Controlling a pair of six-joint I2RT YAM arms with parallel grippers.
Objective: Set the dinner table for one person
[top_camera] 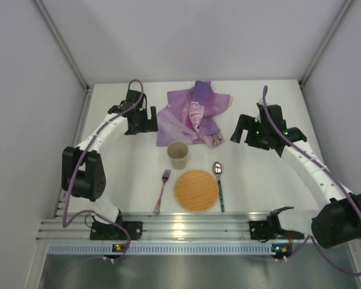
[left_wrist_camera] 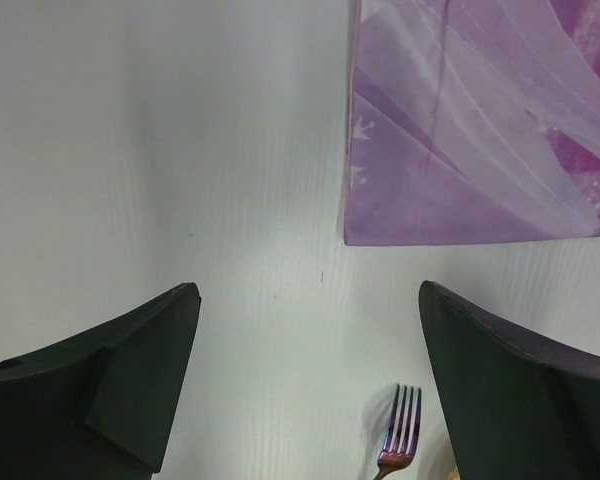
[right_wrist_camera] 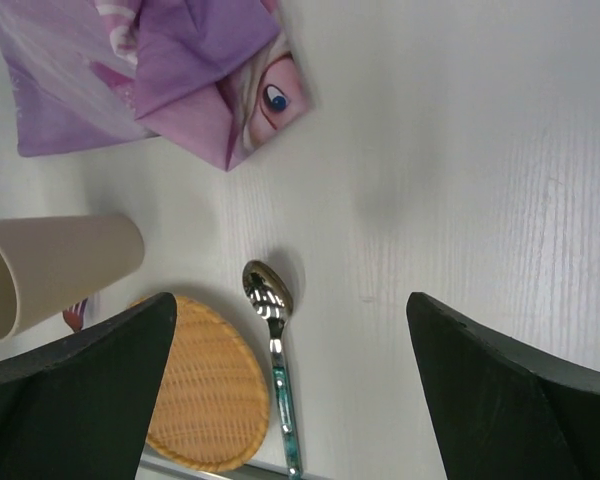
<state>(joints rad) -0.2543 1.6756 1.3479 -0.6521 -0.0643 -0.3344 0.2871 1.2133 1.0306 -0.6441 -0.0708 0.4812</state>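
Observation:
The dinner table [top_camera: 259,180] is a white tabletop. Near its front edge lies a round wicker plate [top_camera: 196,189], with a fork [top_camera: 163,189] to its left and a teal-handled spoon [top_camera: 218,183] to its right. A beige cup [top_camera: 178,155] stands behind the plate. My left gripper [top_camera: 141,126] hovers open over bare table [left_wrist_camera: 230,150] beside the purple cloth's left edge, and the fork's tines [left_wrist_camera: 402,430] show below it. My right gripper [top_camera: 240,133] is open too, right of the cloth. In its wrist view the spoon [right_wrist_camera: 270,310] and part of the plate [right_wrist_camera: 200,395] show between the open jaws, and the cup at the left edge.
A crumpled purple printed cloth [top_camera: 192,114] lies at the back middle of the table, between the two grippers. A ribbed aluminium rail [top_camera: 186,226] runs along the near edge, carrying both arm bases. White walls close in the left, right and far sides.

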